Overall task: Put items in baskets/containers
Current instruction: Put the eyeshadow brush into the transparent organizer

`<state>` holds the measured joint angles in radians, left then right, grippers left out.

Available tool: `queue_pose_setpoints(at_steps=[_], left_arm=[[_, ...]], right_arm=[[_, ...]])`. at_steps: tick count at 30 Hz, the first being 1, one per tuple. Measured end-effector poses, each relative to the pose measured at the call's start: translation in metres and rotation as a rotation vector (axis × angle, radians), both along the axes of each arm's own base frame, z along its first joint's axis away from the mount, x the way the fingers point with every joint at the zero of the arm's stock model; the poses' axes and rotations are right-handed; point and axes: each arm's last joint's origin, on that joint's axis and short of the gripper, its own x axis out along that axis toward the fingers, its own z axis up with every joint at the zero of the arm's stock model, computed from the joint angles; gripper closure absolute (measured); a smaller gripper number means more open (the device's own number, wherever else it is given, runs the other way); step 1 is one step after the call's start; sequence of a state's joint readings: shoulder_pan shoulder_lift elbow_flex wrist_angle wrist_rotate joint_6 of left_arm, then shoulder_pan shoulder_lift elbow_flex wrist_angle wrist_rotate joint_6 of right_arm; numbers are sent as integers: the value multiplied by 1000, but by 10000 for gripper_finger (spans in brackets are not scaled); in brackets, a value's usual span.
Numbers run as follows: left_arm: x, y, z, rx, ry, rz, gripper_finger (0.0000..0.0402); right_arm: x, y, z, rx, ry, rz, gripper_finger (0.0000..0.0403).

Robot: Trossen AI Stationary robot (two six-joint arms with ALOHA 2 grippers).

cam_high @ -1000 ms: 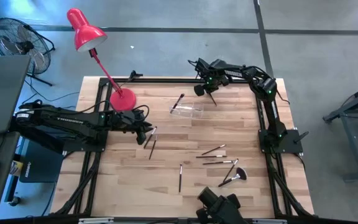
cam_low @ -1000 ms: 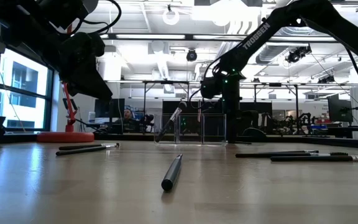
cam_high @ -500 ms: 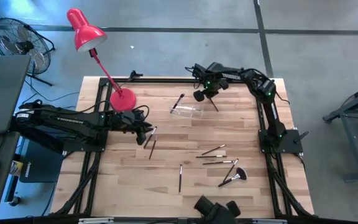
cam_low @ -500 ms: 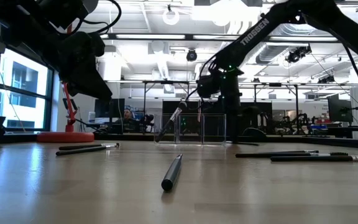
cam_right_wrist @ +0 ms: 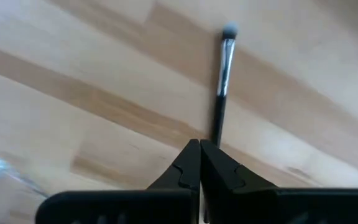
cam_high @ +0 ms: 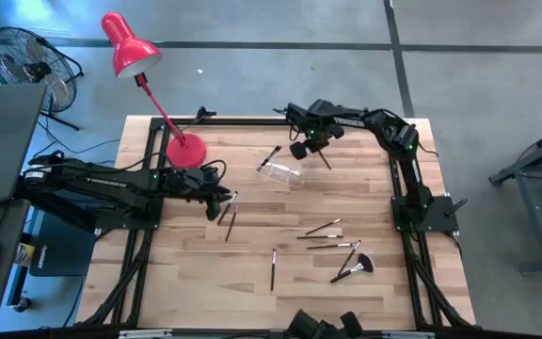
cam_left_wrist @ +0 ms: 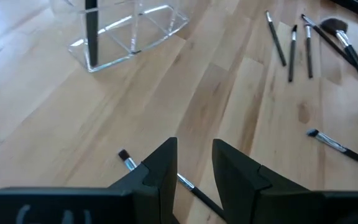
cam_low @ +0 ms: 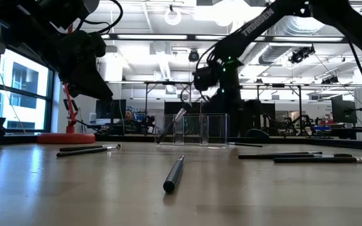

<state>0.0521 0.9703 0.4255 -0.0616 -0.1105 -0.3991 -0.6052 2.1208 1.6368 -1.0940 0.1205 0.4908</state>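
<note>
The clear holder (cam_high: 281,173) stands on the far middle of the table, with one dark brush (cam_high: 271,154) leaning in it. My right gripper (cam_high: 301,148) hovers just right of the holder, shut and empty above a thin brush (cam_right_wrist: 221,93). My left gripper (cam_high: 223,195) hangs low at the table's left, open by a narrow gap, over two brushes (cam_high: 229,215) lying flat; one (cam_left_wrist: 188,183) runs under its fingers. Several more brushes (cam_high: 326,229) lie on the near right, among them a fan-headed brush (cam_high: 358,266) and a single dark brush (cam_high: 273,268). My right gripper is over the thin brush's dark handle (cam_right_wrist: 215,132), with nothing between the two fingertips. The silvery ferrule and pale head (cam_right_wrist: 230,29) stick out beyond the fingers. The brush lies on the table.
A red desk lamp stands with its round base (cam_high: 185,151) at the far left of the table, behind my left arm. Black frame rails (cam_high: 252,121) run along the table's edges. Bare wood lies between the holder and the near brushes.
My right gripper has moved a little toward the near edge, closing in on the clear holder, and has risen slightly in the low view. The left arm has kept still.
</note>
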Motion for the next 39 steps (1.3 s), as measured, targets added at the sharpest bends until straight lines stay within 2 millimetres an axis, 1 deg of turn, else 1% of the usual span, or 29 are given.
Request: queue_pose_setpoints(at_steps=[4,7,10,12,15,19,22,26,30,34,37,39], left_arm=[[0,-1,0,-10,0,-15,302],[-1,-1,-1,-11,13,-15,302],[-2,-1,-2,-12,29,-14,302],[-2,-1,-3,-18,37,-10,302],[-3,-1,-4,-32,44,0,302],[-3,-1,-3,-36,40,3,302],[-3,-1,-3,-47,37,16,302],[-3,0,-3,-57,32,53,302],[-2,2,-3,-64,18,118,302],[-1,2,-1,-69,-7,130,302],[1,2,2,-72,-43,131,302],[1,2,3,-83,-55,141,302]], right_arm=[[-7,-5,23,-42,-79,-48,402],[-13,-4,43,-75,-118,-56,402],[-22,5,60,-145,-157,-58,402],[-36,16,64,-174,-221,-79,402],[-65,39,58,-184,-352,-120,403],[-100,73,42,-254,-526,-146,403],[-115,90,28,-342,-670,-89,402],[-131,101,12,-487,-803,-8,394],[-143,108,-9,-537,-820,14,365],[-152,113,-25,-551,-753,52,322],[-153,113,-31,-586,-702,102,295],[-152,112,-34,-597,-681,146,285]])
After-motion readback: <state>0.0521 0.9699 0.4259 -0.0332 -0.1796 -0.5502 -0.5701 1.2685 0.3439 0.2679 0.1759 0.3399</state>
